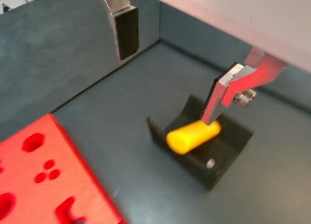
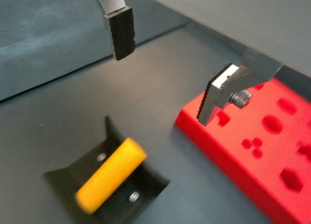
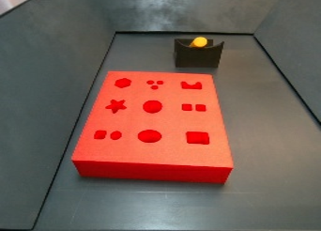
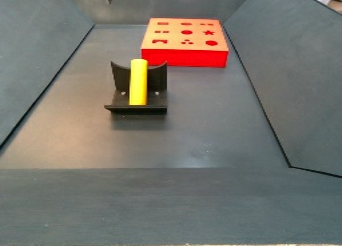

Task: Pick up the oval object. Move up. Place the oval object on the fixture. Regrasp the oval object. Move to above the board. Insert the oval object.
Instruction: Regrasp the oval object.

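The yellow-orange oval object (image 1: 192, 136) lies in the notch of the dark fixture (image 1: 226, 157), seen in both wrist views (image 2: 112, 175) and both side views (image 3: 198, 41) (image 4: 136, 78). The fixture (image 3: 198, 55) (image 4: 136, 108) stands on the dark floor a short way from the red board (image 3: 153, 122) (image 4: 185, 42). My gripper (image 1: 174, 68) (image 2: 170, 66) is open and empty, well above the floor, with the oval object below and off to one side of its fingers (image 2: 120, 32). The gripper does not show clearly in the side views.
The red board (image 1: 49, 173) (image 2: 261, 146) has several shaped cut-outs. Sloping dark grey walls (image 3: 51, 66) (image 4: 40, 80) enclose the floor on all sides. The fixture stands near one end wall.
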Available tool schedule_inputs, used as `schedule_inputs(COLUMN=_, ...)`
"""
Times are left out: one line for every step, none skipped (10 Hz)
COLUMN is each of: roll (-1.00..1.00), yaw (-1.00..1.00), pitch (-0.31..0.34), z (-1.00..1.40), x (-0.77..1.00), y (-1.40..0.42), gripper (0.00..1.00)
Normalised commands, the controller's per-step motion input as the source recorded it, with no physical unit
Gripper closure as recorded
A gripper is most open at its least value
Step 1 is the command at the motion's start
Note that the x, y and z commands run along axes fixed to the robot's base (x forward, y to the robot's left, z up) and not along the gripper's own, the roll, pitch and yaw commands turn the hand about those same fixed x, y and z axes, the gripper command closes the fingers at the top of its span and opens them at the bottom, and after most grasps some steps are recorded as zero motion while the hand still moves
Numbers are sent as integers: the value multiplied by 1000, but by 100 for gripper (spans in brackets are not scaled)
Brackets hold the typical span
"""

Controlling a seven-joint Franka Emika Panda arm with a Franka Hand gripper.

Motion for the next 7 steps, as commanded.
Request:
schedule_inputs(roll=1000, yaw=23, pitch=-17, z=5, x=-36, y=-21, gripper=0)
schedule_inputs(roll=1000, yaw=24, pitch=-21, z=6, x=-32, y=-20, gripper=0)
schedule_inputs(roll=1000, yaw=25, pitch=-24, z=4, x=-33, y=-19, gripper=0)
schedule_inputs(roll=1000, yaw=26, pitch=-23, z=8, x=-31, y=-16, gripper=0)
schedule_inputs(roll=1000, yaw=26, pitch=-20, z=14, x=-20, y=-19, gripper=0)
schedule_inputs(roll=1000, yaw=27, pitch=-18, z=11, x=-11, y=-19, gripper=0)
schedule_inputs(roll=1000, yaw=30, pitch=-11, z=-1, x=7, y=-21, gripper=0)
